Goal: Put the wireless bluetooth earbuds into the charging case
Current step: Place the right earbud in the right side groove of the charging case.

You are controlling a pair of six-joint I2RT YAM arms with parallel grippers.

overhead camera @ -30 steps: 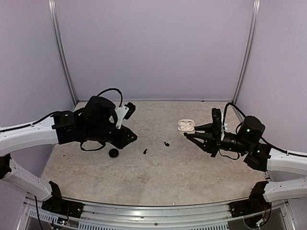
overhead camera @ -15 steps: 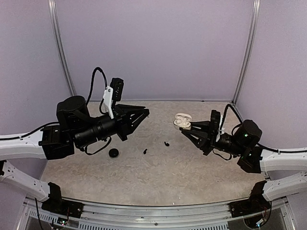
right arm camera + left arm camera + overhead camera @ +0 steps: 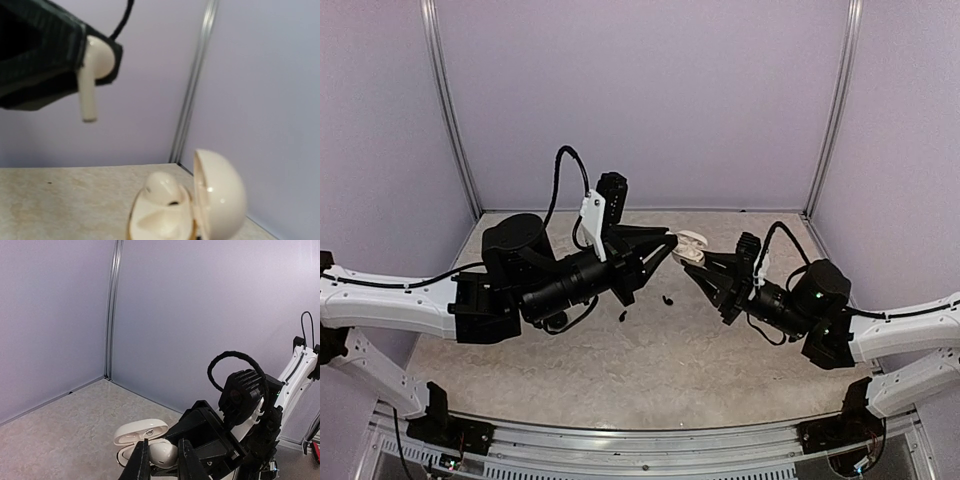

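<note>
The earbud (image 3: 93, 70) and charging case (image 3: 216, 196) are glossy plastic, the tabletop (image 3: 650, 372) matt.

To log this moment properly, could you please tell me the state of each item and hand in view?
White case: open, gripped by the right hand.
First white earbud: seated in the case.
Second white earbud: pinched in the left hand, outside the case.
Two black earbuds: loose on the table.

the charging case (image 3: 220, 192) was glossy white, as was the stemmed earbud (image 3: 92, 75) above it. two tiny earbuds (image 3: 667, 298) (image 3: 623, 316) on the table (image 3: 620, 370) were black. the table was beige with marbled veining; the walls (image 3: 650, 100), pale lilac.
</note>
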